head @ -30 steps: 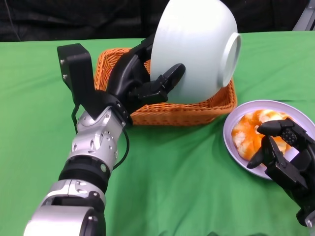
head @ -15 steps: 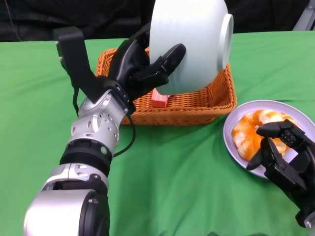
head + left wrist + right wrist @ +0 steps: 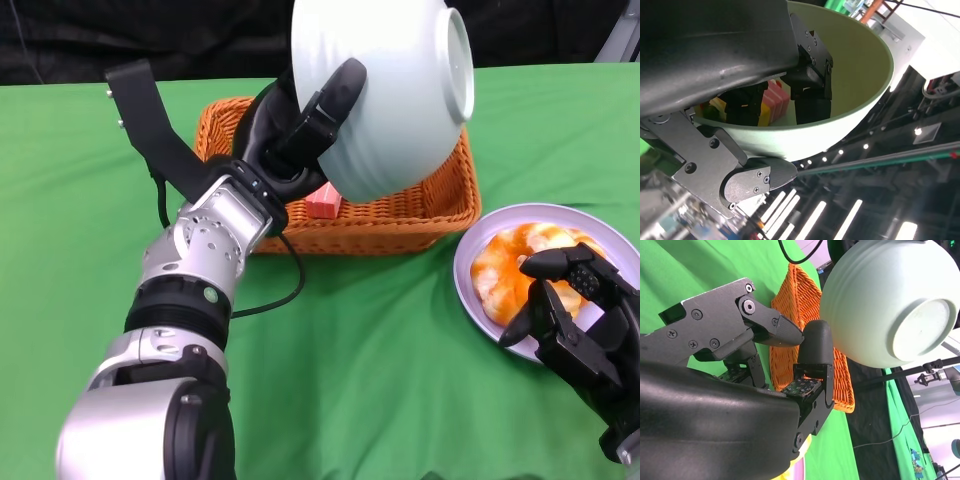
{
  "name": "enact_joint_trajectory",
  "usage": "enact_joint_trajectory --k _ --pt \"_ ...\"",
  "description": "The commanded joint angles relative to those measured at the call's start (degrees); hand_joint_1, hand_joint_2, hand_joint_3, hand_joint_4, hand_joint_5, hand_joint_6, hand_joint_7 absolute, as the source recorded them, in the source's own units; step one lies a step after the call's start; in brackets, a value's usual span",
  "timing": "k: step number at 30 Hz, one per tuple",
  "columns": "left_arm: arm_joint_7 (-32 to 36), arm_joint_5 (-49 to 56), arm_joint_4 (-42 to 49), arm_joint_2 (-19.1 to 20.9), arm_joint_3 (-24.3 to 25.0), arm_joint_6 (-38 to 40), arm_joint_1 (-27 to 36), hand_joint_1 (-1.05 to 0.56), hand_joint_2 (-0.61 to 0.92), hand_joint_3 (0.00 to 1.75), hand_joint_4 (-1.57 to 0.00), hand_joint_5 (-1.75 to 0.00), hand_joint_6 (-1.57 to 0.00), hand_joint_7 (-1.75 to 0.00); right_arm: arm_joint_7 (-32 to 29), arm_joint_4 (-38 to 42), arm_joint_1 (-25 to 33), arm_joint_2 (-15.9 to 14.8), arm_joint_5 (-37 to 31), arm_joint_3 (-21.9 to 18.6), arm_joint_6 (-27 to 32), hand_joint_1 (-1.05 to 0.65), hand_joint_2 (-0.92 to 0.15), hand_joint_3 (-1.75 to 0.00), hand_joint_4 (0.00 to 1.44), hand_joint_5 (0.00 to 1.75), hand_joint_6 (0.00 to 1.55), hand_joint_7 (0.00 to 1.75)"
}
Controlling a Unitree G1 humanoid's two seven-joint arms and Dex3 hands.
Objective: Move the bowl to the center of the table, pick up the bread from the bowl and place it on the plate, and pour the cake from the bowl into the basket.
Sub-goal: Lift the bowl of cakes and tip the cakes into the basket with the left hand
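My left hand [image 3: 300, 130] grips the pale bowl [image 3: 390, 90] by its rim and holds it tipped on its side above the orange basket [image 3: 400, 215]. A pink cake piece [image 3: 322, 203] lies in the basket under the bowl. In the left wrist view a red and yellow cake piece [image 3: 772, 100] shows inside the bowl [image 3: 855, 65] beside my fingers. Orange-glazed bread [image 3: 505, 265] lies on the lilac plate [image 3: 620, 250] at the right. My right hand [image 3: 575, 320] hovers over the plate's near side, fingers nearly closed and empty. The right wrist view shows the bowl's base [image 3: 922, 322] and the basket [image 3: 805, 325].
Green cloth [image 3: 380, 380] covers the table, with bare room in front of the basket and at the left. The basket stands at the back middle, close to the plate's left edge. Black backdrop lies beyond the far edge.
My left hand has lifted the bowl higher and turned it, uncovering the basket's inside, where the pink cake piece now shows. The right hand has stayed over the plate.
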Motion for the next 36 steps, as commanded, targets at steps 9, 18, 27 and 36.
enact_joint_trajectory --k 9,18,27,36 --pt "-0.64 -5.48 0.55 1.04 3.66 6.23 -3.52 -0.16 0.62 1.14 -0.78 -1.75 -0.66 -1.75 0.67 1.22 -0.36 -0.58 -0.07 -0.47 -2.01 -0.16 -0.7 -0.94 0.69 1.75 0.57 1.54" --pt "-1.1 -7.82 3.0 1.61 6.71 8.81 -4.46 -0.19 0.6 1.1 -0.8 -1.75 -0.68 -1.75 0.85 1.78 -0.47 -0.64 0.19 -0.6 -2.28 -0.16 -0.69 -0.94 0.68 1.75 0.57 1.52" --pt "-1.32 -9.51 4.05 2.05 8.68 10.85 -4.86 -0.21 0.73 0.82 -0.81 -1.75 -0.66 -1.75 0.85 1.56 -0.26 -0.67 0.31 -0.7 -2.15 -0.15 -0.7 -0.94 0.67 1.75 0.57 1.52" --pt "-0.69 -10.92 3.52 1.9 9.49 12.79 -4.55 -0.2 0.87 0.59 -0.78 -1.75 -0.65 -1.75 0.44 1.47 -0.16 -0.62 0.02 -0.62 -1.96 -0.17 -0.69 -0.93 0.68 1.75 0.58 1.51"
